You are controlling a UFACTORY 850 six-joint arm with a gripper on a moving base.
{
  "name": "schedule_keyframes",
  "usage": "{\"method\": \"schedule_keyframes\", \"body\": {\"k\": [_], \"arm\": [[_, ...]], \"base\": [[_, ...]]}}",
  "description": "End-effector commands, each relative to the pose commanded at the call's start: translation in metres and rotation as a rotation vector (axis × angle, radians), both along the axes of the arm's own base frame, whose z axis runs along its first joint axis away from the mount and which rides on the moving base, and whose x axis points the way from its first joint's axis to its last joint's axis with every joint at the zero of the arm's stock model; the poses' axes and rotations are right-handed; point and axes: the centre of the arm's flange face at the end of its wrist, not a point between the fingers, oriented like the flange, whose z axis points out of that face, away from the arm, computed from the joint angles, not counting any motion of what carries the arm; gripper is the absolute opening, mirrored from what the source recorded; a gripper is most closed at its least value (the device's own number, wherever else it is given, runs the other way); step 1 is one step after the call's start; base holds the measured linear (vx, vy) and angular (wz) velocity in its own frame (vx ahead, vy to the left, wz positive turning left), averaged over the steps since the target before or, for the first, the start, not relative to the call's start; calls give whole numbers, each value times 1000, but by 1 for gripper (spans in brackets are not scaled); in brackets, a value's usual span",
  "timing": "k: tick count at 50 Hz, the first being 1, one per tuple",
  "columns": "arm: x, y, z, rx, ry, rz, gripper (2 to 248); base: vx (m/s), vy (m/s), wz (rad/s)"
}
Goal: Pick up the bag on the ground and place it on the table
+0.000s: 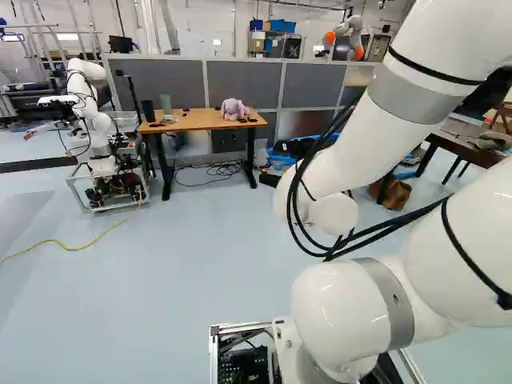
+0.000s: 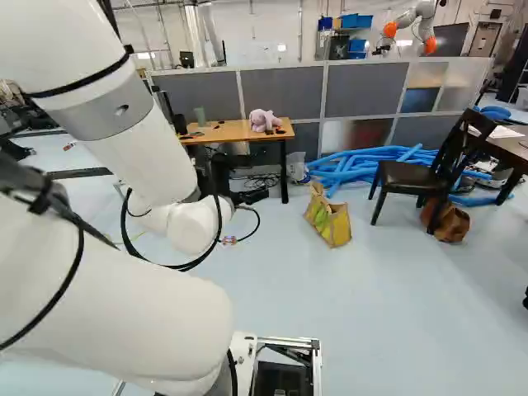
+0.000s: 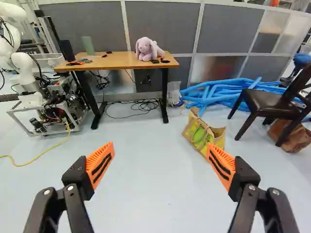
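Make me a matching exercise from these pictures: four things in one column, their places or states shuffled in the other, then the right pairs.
Things
1. Yellow bag
2. Plush rabbit
3. Tubes
4. Gripper

Places and states
A. Standing wide open, holding nothing
B. In a blue heap near the foot of the partition
C. On the floor, with bright green on its side
D. On the wooden table

Right pairs
1-C
2-D
3-B
4-A
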Motion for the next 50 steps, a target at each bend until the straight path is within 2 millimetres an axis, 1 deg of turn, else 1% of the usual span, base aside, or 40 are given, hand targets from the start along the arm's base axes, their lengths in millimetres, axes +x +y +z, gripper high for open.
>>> {"method": "schedule_keyframes", "body": {"k": [13,23,50], "arm": [[0,0,0,0,0,0,247],[0,0,0,0,0,0,247],[0,0,0,0,0,0,247]], "base": [[119,-98,-200],[177,-49,-233],[247,-52,-278]]}}
